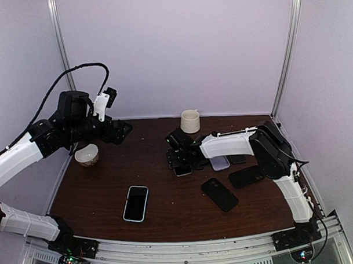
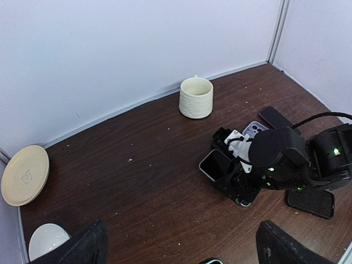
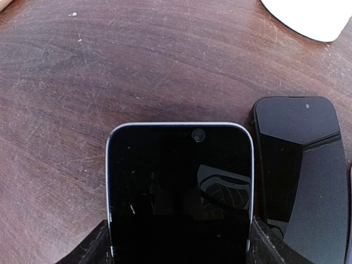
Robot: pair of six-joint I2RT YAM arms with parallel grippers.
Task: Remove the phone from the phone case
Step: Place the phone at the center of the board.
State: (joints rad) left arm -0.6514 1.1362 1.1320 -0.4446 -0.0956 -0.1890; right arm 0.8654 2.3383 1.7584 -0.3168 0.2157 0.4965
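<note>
My right gripper is shut on a black-screened phone with a thin silvery rim, one finger pressed on each long side. The phone sits low over the table right of centre; I cannot tell whether the rim is a case. Another phone in a pale blue case lies face up at the front left, away from both grippers. My left gripper hangs open and empty high over the back left, its fingertips at the bottom of the left wrist view.
A cream mug stands at the back centre. Several dark phones lie near the right arm, among them one in front and one beside the held phone. A white bowl and a cream plate lie at the left.
</note>
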